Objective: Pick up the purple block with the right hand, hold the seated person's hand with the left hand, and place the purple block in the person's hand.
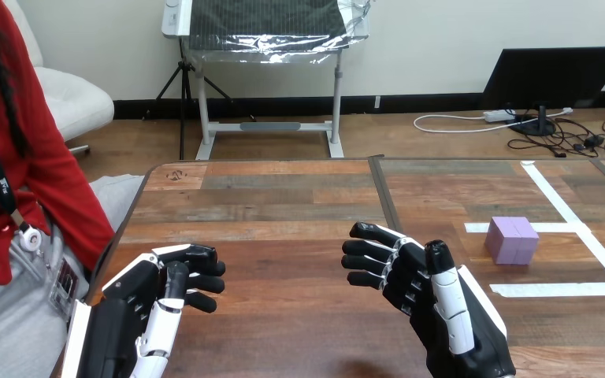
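Note:
A purple block (512, 239) sits on the wooden table (283, 205) at the right, inside a square marked with white tape. My right hand (429, 295) hovers low over the table to the block's left, a hand's width away, fingers relaxed and holding nothing. At the lower left my left hand (154, 303) is near the table's left edge, fingers loosely bent and empty. The person sits at the left side of the table; their sleeve (63, 197) is beside the table's corner, and their hands are hidden.
White tape lines (567, 209) cross the right part of the table. A dark seam (386, 201) runs down the tabletop's middle. Bare wood lies between my two hands.

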You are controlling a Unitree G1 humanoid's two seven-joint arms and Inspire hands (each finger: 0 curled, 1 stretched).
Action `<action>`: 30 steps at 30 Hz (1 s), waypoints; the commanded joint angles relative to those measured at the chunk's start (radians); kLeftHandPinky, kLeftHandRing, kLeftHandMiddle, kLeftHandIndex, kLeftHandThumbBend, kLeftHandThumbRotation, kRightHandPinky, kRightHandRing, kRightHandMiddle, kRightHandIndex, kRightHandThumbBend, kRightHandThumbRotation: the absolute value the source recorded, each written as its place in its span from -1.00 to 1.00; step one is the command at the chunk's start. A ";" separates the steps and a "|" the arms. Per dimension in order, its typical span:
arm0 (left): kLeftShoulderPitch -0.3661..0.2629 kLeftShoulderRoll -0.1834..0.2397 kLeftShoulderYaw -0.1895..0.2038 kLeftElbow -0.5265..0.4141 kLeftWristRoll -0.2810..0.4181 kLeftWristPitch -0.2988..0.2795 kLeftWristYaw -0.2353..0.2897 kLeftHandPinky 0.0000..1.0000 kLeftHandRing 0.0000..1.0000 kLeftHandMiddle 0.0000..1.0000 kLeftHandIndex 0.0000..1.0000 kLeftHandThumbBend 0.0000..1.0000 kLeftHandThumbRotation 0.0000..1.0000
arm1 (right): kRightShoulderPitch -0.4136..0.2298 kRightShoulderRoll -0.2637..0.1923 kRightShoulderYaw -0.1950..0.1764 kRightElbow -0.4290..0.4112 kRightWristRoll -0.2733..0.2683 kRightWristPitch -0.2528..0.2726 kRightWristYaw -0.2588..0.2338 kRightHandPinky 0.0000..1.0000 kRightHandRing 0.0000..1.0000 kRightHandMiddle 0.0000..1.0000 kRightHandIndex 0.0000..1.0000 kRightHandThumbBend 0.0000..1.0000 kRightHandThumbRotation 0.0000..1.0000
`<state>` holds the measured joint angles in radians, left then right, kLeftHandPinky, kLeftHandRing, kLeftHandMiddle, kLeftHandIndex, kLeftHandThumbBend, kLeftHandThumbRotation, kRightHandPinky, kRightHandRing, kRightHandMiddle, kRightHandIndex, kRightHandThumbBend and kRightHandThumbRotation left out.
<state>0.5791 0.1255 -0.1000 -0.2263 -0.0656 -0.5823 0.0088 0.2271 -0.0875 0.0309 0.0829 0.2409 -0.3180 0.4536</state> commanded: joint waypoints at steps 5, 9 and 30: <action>-0.065 -0.036 0.008 -0.056 0.007 0.005 0.002 -0.05 0.13 0.19 0.17 -0.48 0.46 | -0.084 -0.008 -0.011 -0.004 -0.006 -0.018 -0.001 0.49 0.53 0.54 0.57 0.42 1.00; -0.073 -0.034 0.008 -0.054 0.003 0.007 -0.001 -0.06 0.13 0.19 0.16 -0.52 0.47 | -0.123 -0.009 -0.017 0.034 -0.009 -0.034 0.004 0.43 0.51 0.54 0.56 0.41 1.00; -0.112 -0.034 0.014 -0.034 0.000 0.030 -0.003 -0.11 0.11 0.18 0.14 -0.51 0.46 | -0.538 -0.095 -0.051 0.533 -0.237 -0.294 -0.145 0.32 0.45 0.48 0.52 0.42 1.00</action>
<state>0.5722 0.1267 -0.1001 -0.2314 -0.0671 -0.5490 0.0072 -0.0171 -0.1241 0.0148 0.4074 0.0823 -0.4570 0.3840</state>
